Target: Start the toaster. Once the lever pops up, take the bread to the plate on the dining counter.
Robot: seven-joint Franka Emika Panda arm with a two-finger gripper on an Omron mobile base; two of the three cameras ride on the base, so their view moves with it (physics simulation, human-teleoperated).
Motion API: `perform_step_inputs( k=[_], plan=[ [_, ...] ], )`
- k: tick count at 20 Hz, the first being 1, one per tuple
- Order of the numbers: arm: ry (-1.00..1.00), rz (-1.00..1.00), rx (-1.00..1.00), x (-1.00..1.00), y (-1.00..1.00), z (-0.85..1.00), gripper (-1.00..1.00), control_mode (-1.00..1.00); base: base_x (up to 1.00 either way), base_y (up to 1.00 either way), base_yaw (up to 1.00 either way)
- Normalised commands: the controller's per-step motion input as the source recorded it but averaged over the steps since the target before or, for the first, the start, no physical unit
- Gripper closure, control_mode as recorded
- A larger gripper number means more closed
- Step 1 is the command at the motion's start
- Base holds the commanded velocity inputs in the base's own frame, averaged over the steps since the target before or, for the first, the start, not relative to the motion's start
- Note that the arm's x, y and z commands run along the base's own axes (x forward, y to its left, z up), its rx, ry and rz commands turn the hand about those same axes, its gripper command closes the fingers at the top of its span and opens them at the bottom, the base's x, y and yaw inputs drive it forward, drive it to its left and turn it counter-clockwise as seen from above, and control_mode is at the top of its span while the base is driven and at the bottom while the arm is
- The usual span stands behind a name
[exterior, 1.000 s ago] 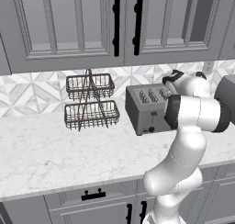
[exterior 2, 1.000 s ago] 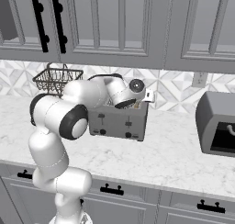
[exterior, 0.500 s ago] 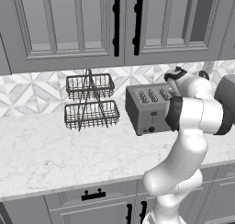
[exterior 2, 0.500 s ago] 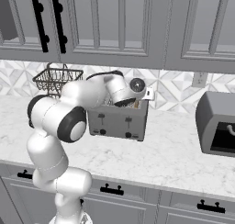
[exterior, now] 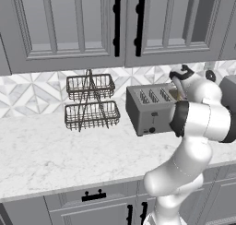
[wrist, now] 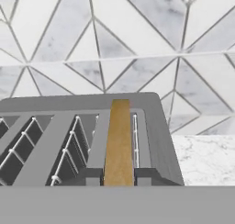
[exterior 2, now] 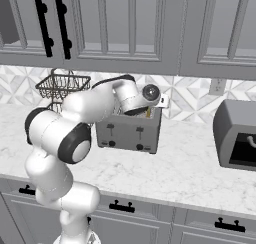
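Over the last second the arm barely shifts; I see it ease a touch further across the toaster [exterior: 150, 111], and the toaster's right lever has popped up and the bread has risen, so I read this as me settled on the slice and about to draw it up, the lever step looking done. Biggest first: the grey panelled cabinets [exterior: 83, 26] with long black handles run flat and matt across the top, and below them the desk [exterior: 41, 155] is a smooth white marble slab with faint grey veins, backed by glossy triangular tiles [wrist: 114, 44]. A dark boxy appliance [exterior 2: 239, 135] sits at the far right of that desk. The toaster is a squat brushed-metal box, four slots with thin wire guides, two little levers and dark knobs on its front. Left of it, well apart, stands a two-tier wire basket rack [exterior: 91, 102], thin and springy-looking. The gripper [exterior 2: 148, 107] hangs over the toaster's right end. The bread [wrist: 119, 142] stands on edge in the rightmost slot, a dry golden-brown slab, and my fingers look partly closed around its top edge.
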Motion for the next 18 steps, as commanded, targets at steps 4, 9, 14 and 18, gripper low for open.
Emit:
perform_step_inputs(
  k=[4,9,14,18],
  plan=[
    [-0.02,0.00,0.01,-0.16,0.00,0.40,1.00,-1.00,0.00,0.00,0.00],
    [-0.04,0.00,0.00,-0.12,0.00,0.29,1.00,-1.00,0.00,0.00,0.00],
    [-0.08,0.00,0.00,-0.01,0.00,-0.02,1.00,-1.00,0.00,0.00,0.00],
    [-0.13,0.00,0.00,-0.18,0.00,0.11,1.00,-1.00,0.00,0.00,0.00]
  ],
)
